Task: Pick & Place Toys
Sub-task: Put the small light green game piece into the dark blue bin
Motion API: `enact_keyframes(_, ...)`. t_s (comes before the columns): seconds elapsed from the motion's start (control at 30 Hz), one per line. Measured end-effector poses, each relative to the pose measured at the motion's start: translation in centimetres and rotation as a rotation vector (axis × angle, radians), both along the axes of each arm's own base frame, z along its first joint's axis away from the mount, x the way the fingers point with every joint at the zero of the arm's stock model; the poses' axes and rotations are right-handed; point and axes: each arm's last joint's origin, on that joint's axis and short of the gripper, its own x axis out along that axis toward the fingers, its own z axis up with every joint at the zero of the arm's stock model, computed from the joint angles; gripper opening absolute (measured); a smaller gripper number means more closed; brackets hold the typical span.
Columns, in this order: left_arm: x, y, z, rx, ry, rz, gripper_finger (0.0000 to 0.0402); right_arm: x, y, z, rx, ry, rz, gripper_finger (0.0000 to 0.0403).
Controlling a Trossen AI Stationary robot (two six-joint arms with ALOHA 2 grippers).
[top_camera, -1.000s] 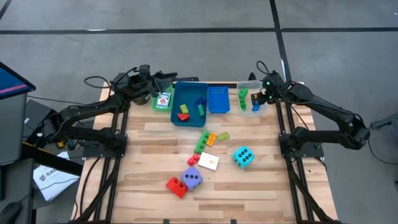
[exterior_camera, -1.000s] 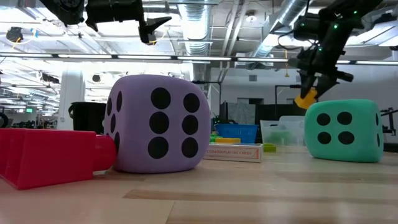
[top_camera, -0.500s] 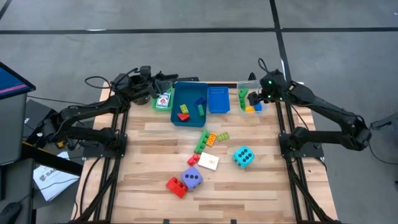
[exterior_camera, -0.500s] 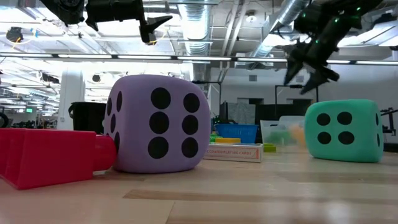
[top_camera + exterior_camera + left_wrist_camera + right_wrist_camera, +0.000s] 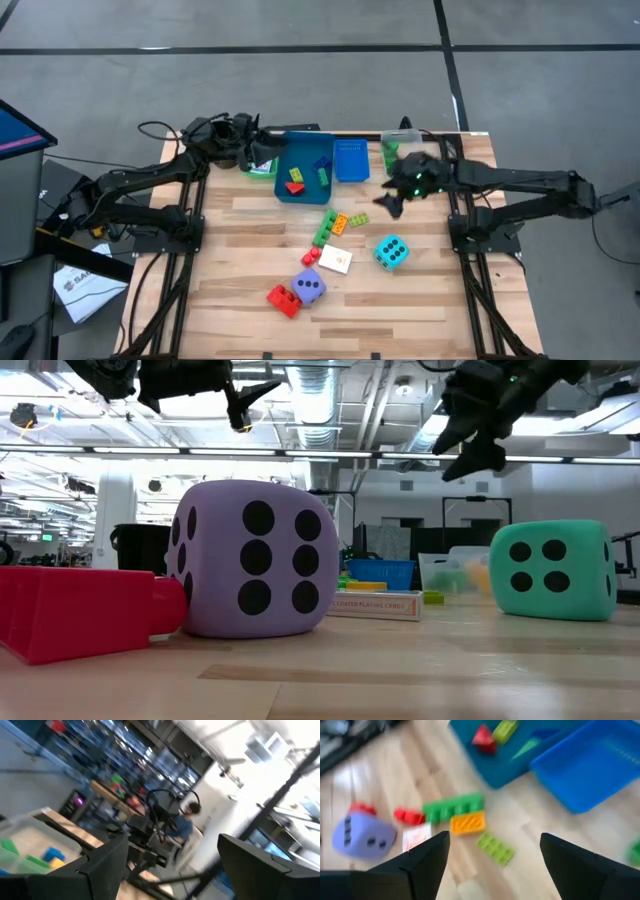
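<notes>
**Coloured toys strewn mid-table, both grippers empty**

Purple and teal catch my eye first: the purple dice cube (image 5: 311,287) sits near the front of the wooden table (image 5: 240,250), touching a red brick (image 5: 283,298) on its left, and the teal dice cube (image 5: 391,251) rests well to its right. Between them lies a white picture card (image 5: 336,260). Just behind the card I see a long green brick (image 5: 324,229), an orange brick (image 5: 340,224) and a small light-green brick (image 5: 358,219) clustered together. More bricks lie in the deep blue tray (image 5: 302,168) at the back edge, with a flatter blue tray (image 5: 351,160) beside it and a clear tray (image 5: 398,152) further right.

My right gripper (image 5: 392,201) hangs above the table in front of the clear tray, fingers spread wide, nothing between them; its wrist camera looks down on the green and orange bricks. My left gripper (image 5: 262,152) waits at the back left by the deep blue tray, fingers also wide apart and empty.
</notes>
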Motion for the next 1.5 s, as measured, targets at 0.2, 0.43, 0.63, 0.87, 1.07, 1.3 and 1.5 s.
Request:
enact_keyframes(0.2,0.0,-0.1,-0.1,0.046,0.016,-0.042,0.0301,2.4,1.6,-2.6,-0.015,0.13,0.111,0.0306)
enact_keyframes(0.43,0.0,-0.1,-0.1,0.145,0.01,0.007,0.0301,4.8,2.0,-5.7,-0.123,0.231,0.278,0.0306)
enact_keyframes(0.63,0.0,0.1,-0.1,0.138,0.007,0.046,0.0301,6.1,2.0,-8.3,-0.243,0.335,0.473,0.0306)
enact_keyframes(0.87,0.0,0.1,-0.1,0.135,0.007,0.062,0.0301,7.2,1.4,-10.5,-0.272,0.387,0.528,0.0306)
enact_keyframes(1.07,0.0,0.1,-0.2,0.13,0.013,0.061,0.0301,8.1,1.0,-11.1,-0.285,0.334,0.546,0.0306)
enact_keyframes(1.3,0.0,0.1,-0.2,0.126,0.014,0.06,0.0301,8.2,1.1,-11.4,-0.258,0.333,0.566,0.0306)
enact_keyframes(1.5,0.1,0.1,-0.4,0.114,0.034,0.058,0.0301,8.3,0.8,-11.3,-0.273,0.317,0.566,0.0306)
